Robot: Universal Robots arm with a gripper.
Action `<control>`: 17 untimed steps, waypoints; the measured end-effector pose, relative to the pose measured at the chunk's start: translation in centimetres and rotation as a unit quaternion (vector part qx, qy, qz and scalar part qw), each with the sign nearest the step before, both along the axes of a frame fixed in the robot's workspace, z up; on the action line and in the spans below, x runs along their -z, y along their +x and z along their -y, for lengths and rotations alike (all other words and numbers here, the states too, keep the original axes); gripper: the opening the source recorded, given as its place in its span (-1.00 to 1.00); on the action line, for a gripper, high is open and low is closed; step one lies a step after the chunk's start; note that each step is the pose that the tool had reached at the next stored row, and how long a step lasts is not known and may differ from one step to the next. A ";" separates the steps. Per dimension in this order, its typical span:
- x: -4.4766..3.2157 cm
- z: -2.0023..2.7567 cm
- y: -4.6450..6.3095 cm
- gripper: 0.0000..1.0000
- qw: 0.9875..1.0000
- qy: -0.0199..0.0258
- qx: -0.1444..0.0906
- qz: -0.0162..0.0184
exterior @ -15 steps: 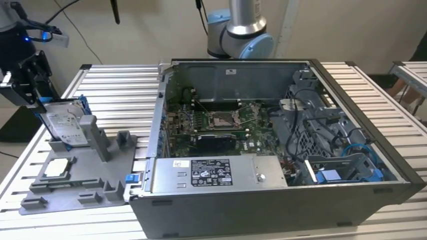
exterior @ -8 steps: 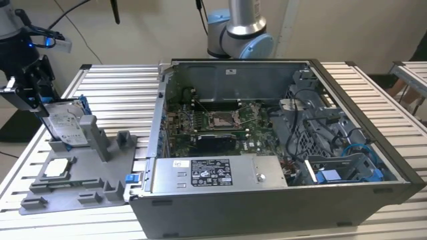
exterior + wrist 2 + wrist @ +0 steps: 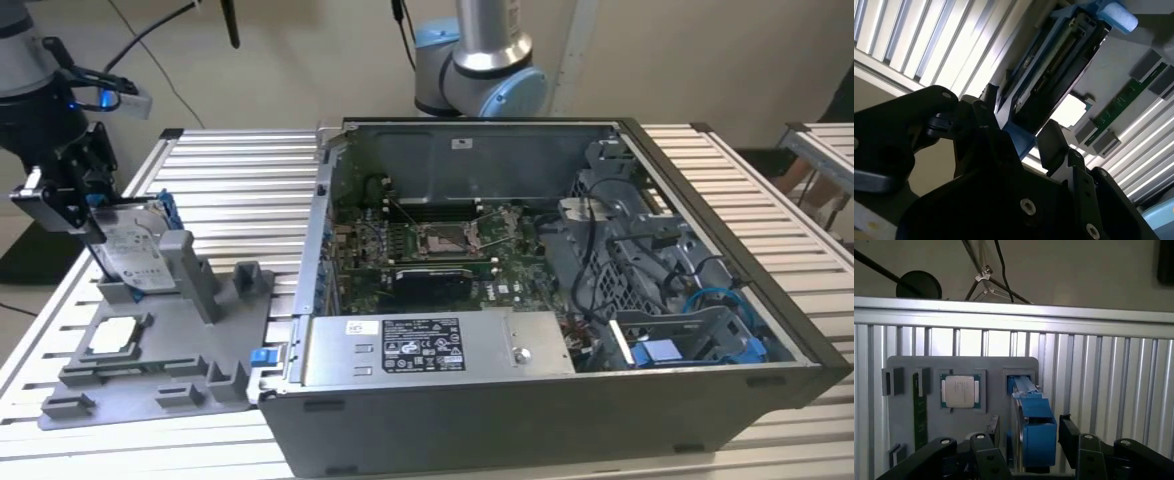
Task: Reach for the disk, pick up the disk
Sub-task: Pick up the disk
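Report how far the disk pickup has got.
Done: the reach. In the first wrist view the gripper straddles the disk, one finger on each side. In hand: the grasp; the jaws look open, with gaps to the disk's sides. Left: the disk is not yet gripped or lifted; it stands upright in its slot on the grey fixture.

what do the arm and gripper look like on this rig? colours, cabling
Arm: silver-grey tube with pale blue joint caps. Wrist: black, with a small blue light and black cables running off it. Gripper: matte black, with chunky linked fingers and round silver pins at the joints, seen in both wrist views.
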State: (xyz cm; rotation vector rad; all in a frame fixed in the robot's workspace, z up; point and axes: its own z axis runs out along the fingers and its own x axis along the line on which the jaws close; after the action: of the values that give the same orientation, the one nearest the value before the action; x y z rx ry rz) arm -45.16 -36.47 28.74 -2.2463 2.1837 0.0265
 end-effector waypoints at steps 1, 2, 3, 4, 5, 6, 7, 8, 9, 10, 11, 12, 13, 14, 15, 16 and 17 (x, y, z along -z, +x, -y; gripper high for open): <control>0.19 0.00 0.0 1.00 1.000 0.000 0.001 0.000; 0.38 0.00 0.0 1.00 1.000 0.000 0.001 0.000; 0.55 0.00 0.0 1.00 1.000 0.000 0.002 0.000; 0.73 0.00 0.0 1.00 1.000 0.000 0.002 0.000; 0.91 0.00 0.1 1.00 1.000 0.000 0.003 0.000; 1.11 0.00 0.1 1.00 1.000 0.000 0.003 0.000; 1.29 0.00 0.1 1.00 1.000 0.000 0.004 0.000; 1.46 0.00 0.1 1.00 1.000 0.000 0.004 0.000; 1.65 0.00 0.1 1.00 1.000 0.000 0.005 0.000; 1.83 0.00 0.1 1.00 1.000 0.000 0.005 0.000; 2.01 0.00 0.1 1.00 1.000 0.000 0.006 0.000; 2.16 0.01 0.1 1.00 1.000 0.000 0.006 0.001; 2.29 0.01 0.1 1.00 1.000 0.000 0.006 0.002; 2.43 0.00 0.1 1.00 1.000 0.000 0.006 0.003; 2.54 0.00 0.1 1.00 1.000 0.000 0.007 0.004; 2.64 0.01 0.1 1.00 1.000 0.000 0.007 0.005; 2.70 0.01 0.1 1.00 1.000 0.000 0.007 0.006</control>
State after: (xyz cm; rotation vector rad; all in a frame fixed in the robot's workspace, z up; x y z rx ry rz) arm -45.11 -36.47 26.04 -2.2257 2.1930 0.0129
